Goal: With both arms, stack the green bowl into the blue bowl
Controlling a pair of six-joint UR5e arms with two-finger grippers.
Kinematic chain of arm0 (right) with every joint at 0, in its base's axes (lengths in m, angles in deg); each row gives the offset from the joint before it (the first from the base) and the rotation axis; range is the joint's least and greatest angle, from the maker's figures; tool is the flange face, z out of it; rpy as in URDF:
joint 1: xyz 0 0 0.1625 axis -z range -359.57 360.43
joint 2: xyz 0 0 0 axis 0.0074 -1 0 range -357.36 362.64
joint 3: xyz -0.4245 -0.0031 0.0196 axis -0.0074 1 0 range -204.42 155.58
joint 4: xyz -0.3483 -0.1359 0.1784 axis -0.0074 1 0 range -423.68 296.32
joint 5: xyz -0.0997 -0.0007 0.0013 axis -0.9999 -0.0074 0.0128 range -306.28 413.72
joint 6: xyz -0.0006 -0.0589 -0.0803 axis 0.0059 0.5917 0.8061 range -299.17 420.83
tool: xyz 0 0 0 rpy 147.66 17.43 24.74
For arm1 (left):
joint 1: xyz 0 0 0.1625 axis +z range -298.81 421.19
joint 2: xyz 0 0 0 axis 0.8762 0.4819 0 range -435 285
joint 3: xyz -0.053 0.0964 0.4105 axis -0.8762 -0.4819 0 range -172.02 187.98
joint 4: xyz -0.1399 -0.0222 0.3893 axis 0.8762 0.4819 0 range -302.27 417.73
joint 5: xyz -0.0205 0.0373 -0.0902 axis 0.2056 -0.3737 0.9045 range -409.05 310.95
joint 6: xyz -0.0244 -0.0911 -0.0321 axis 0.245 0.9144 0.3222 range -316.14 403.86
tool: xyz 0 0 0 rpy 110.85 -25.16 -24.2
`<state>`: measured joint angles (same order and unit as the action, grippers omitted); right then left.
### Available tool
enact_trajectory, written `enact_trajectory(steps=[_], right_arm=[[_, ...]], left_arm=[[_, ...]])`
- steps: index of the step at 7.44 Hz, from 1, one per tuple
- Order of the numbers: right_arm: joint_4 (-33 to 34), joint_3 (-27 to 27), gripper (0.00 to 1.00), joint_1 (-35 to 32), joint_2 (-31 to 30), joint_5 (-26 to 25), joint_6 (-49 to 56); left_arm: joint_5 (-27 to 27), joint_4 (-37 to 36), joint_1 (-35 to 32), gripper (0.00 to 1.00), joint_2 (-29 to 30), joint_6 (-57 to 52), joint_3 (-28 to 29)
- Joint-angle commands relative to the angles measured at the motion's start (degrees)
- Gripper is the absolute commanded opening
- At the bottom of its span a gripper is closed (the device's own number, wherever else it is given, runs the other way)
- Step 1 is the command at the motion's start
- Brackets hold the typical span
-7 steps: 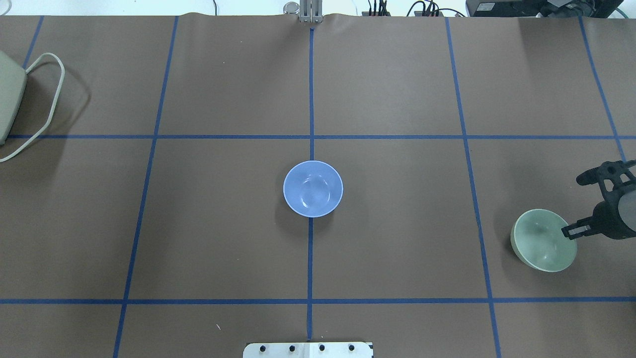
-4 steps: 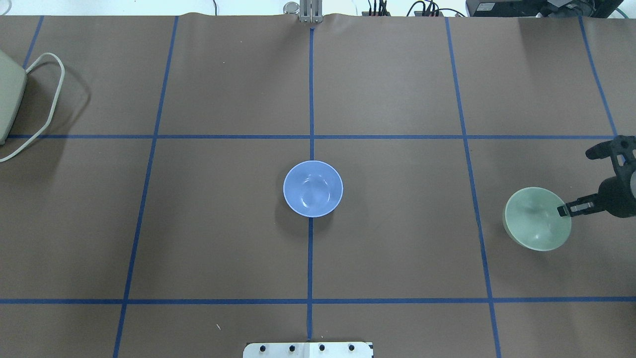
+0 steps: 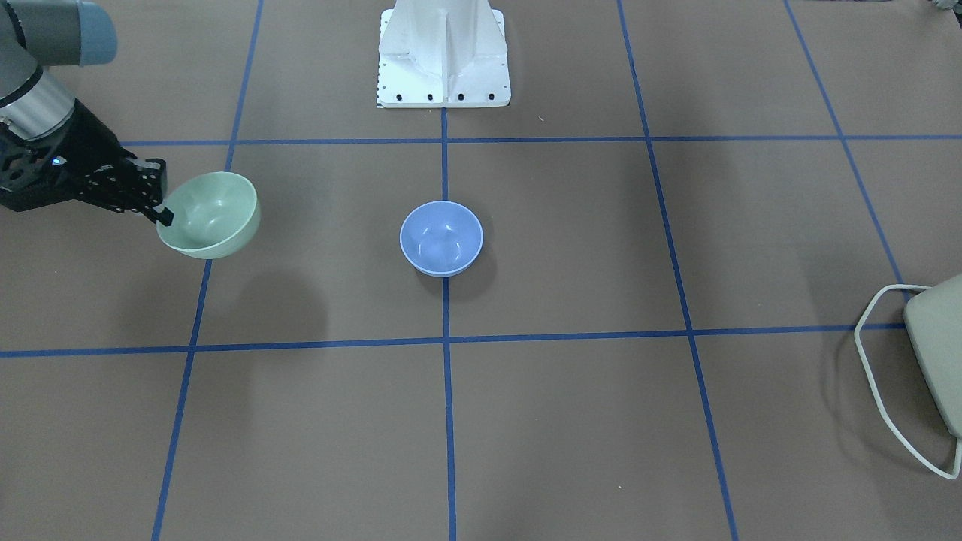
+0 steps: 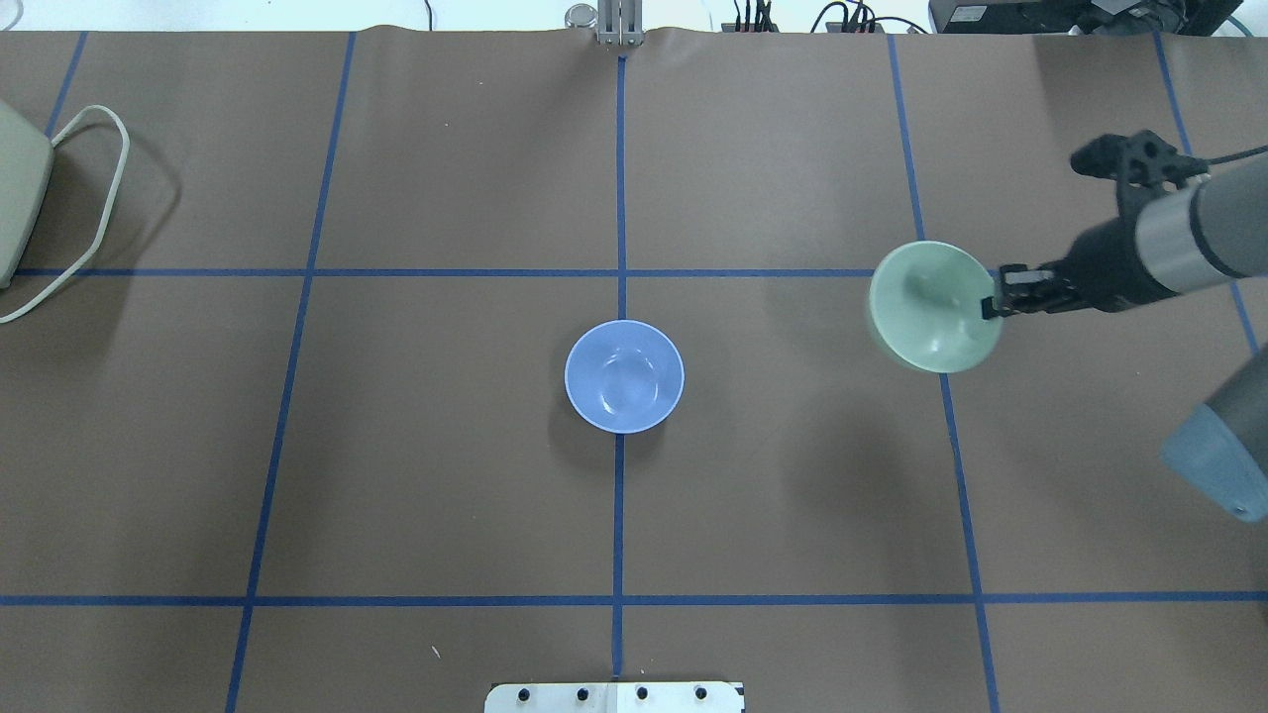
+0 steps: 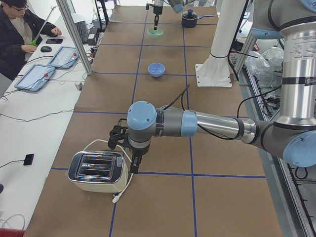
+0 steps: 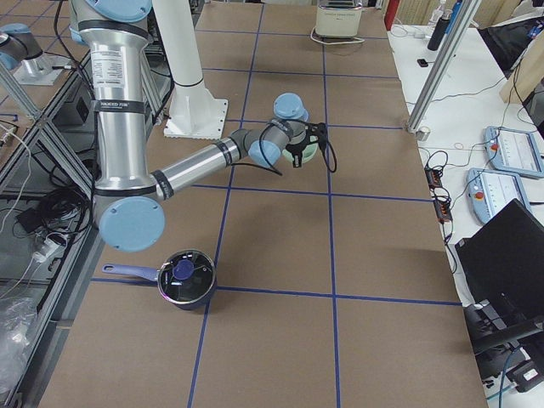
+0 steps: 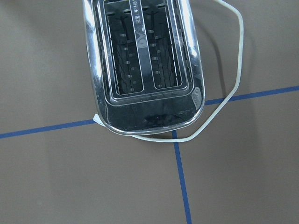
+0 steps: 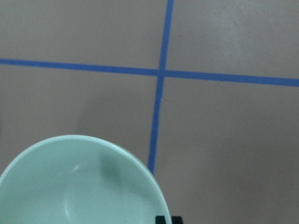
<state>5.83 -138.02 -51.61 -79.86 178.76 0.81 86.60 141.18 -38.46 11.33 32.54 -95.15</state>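
The green bowl (image 4: 929,307) hangs tilted above the table, right of centre, with its shadow on the table below it. My right gripper (image 4: 991,305) is shut on the bowl's rim, as the front view (image 3: 161,214) also shows. The bowl fills the lower left of the right wrist view (image 8: 79,186). The blue bowl (image 4: 624,376) stands upright and empty at the table's centre, also in the front view (image 3: 441,237). My left gripper (image 5: 133,165) shows only in the exterior left view, beside the toaster. I cannot tell whether it is open or shut.
A chrome toaster (image 7: 145,65) with a white cord lies at the table's left end (image 4: 15,188). A dark navy pot with a glass lid (image 6: 185,279) stands at the right end. The white stand (image 3: 443,52) sits at the robot's side.
My right gripper has carried the green bowl up off the table and leftward, toward the far side and the centre. The blue bowl has not moved.
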Motion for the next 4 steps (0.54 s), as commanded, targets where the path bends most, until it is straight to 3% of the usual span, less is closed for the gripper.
enact_trajectory(steps=[1,2,4], right_arm=[[23.39,-1.45,0.00,6.73,18.70,-5.03,-8.84],[25.48,-0.49,0.00,12.25,22.61,-10.46,-13.49],[25.50,7.64,0.00,18.26,30.17,-17.08,-20.63]], left_arm=[[-0.03,1.71,0.07,0.99,-1.68,0.42,-0.23],[-0.03,2.06,0.07,0.99,-2.04,0.33,-0.23],[-0.03,2.77,0.07,0.99,-2.39,0.33,-0.14]])
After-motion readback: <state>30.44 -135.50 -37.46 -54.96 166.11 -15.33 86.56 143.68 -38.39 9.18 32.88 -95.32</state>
